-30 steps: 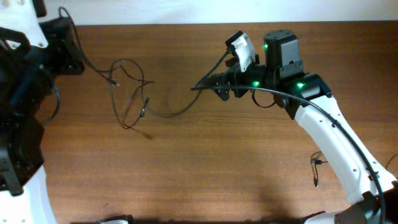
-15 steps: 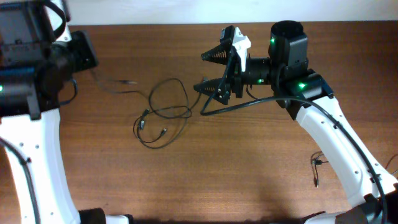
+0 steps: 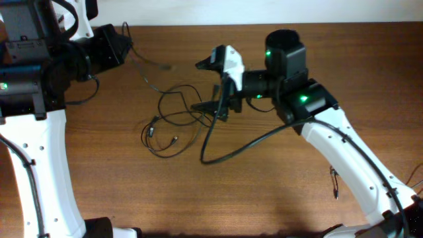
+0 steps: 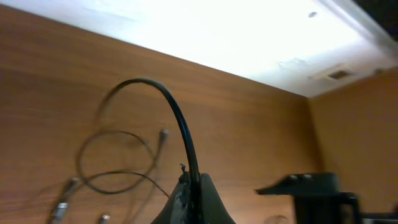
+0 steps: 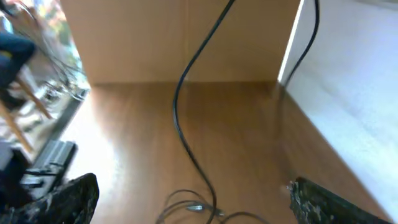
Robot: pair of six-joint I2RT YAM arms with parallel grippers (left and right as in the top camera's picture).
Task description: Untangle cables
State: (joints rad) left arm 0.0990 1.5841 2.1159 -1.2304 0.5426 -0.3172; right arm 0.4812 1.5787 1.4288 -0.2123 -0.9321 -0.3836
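1. Wooden table (image 3: 264, 198): the cables (image 3: 177, 120) lie in a loose heap just beside the right gripper (image 3: 213, 86), between it and the left gripper (image 3: 124, 45).
2. Change: a second ago one strand ran stretched to the right gripper. Its jaws now stand spread wide and empty.
3. Left gripper is clenched on one strand leading up from the heap.
4. Judgement: tension is lost, loops are still crossed, and a regrasp is needed.

We read this as a robotics lab: a white left arm (image 3: 39, 165) and right arm (image 3: 350, 158) w/ green status lights (image 3: 303, 99) at a wood table (image 3: 264, 198), plain white wall (image 3: 198, 12) behind, small fitting low on it.
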